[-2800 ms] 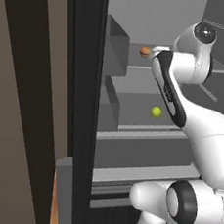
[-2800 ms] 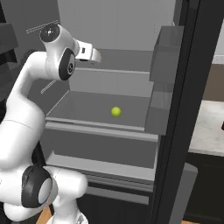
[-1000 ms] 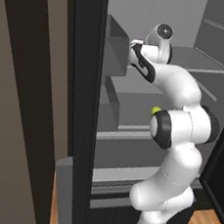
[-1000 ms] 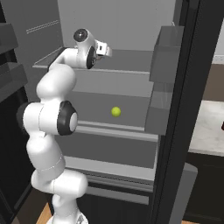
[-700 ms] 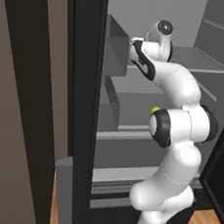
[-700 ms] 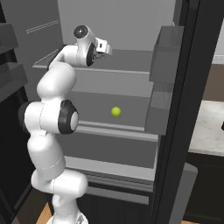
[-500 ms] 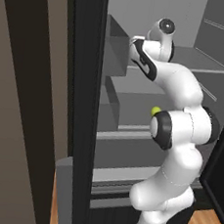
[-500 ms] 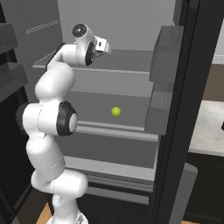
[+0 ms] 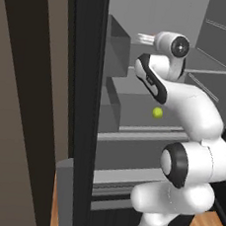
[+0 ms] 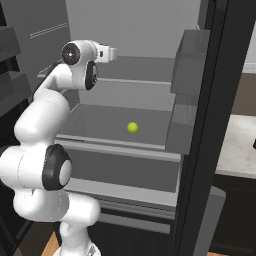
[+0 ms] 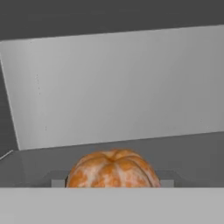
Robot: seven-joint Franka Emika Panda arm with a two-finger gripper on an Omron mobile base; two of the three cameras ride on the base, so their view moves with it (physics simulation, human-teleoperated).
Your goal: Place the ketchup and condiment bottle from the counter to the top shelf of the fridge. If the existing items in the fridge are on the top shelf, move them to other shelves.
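The open fridge [image 9: 145, 19] stands before me, its door bins at nine o'clock in the left base view and three o'clock in the right base view. My arm reaches up to the top shelf [image 10: 145, 70]. I judge the task barely begun: I see no ketchup or condiment bottle on any shelf, and I am clearing the top shelf first. My gripper [image 10: 114, 51] points toward the back wall. An orange fruit, ribbed like a peeled tangerine [image 11: 113, 168], sits at six o'clock in the hand view, right at my fingertips. I cannot tell whether my jaws hold it. A small green lime [image 10: 132, 127] lies on the shelf below.
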